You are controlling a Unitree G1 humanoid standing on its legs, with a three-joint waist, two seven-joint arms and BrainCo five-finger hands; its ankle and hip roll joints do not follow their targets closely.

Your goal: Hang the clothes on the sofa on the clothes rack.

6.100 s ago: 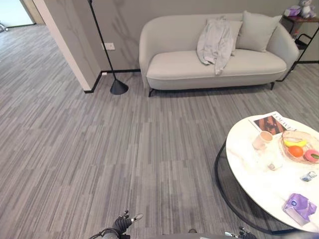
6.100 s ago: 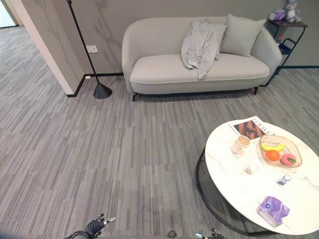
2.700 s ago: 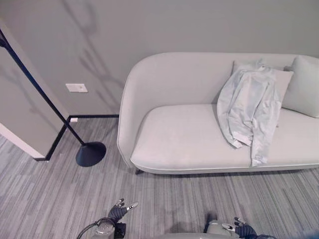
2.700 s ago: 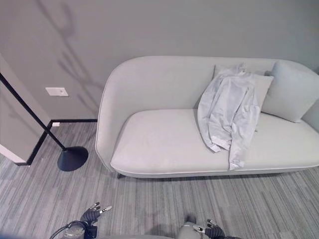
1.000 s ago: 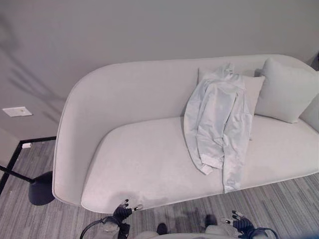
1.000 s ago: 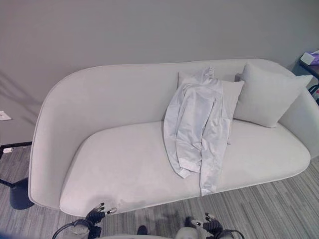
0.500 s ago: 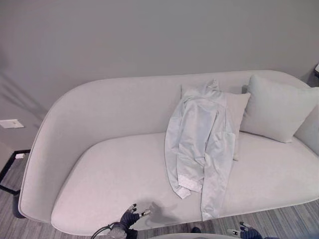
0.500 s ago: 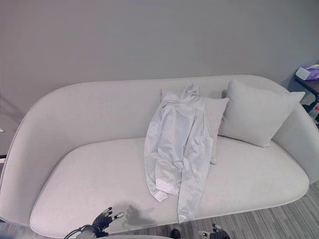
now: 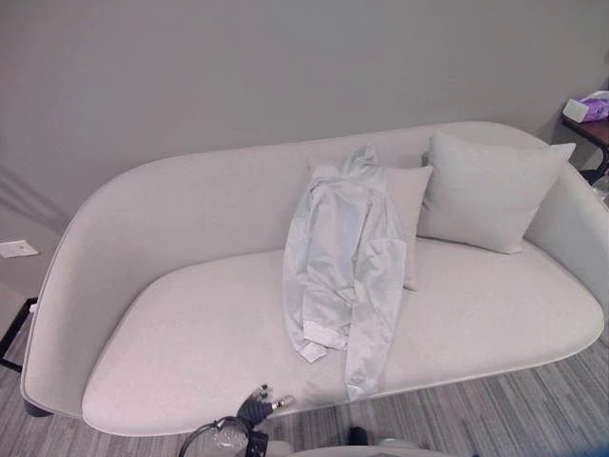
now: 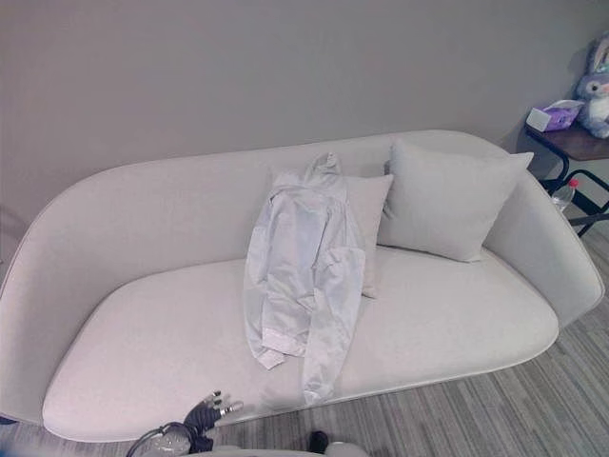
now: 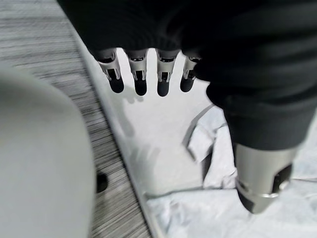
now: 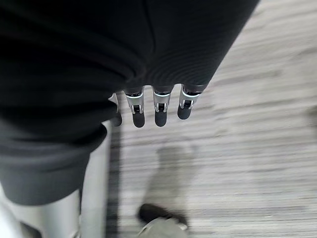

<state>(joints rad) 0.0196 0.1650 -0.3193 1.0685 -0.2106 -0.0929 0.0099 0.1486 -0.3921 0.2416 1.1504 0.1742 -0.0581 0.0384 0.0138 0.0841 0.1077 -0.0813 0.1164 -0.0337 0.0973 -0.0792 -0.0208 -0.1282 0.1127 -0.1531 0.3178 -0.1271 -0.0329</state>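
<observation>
A: Hooded jacket (image 9: 345,276) is lying draped over the sofa (image 9: 190,333) cushion (image 9: 404,205), untouched.

B: Approach step. Left hand (image 9: 255,410) hanging low, fingers apart; right hand (image 12: 156,111) likewise relaxed, holding nothing. Next: reaching for the collar.

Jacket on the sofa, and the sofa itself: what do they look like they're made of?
The jacket looks like thin, light woven cloth, faintly shiny: it drapes limply with soft creases and ribbed cuffs. The sofa seems upholstered in matte, fine-textured fabric, smooth and taut without sheen; possibly suede-like, hard to tell.
</observation>
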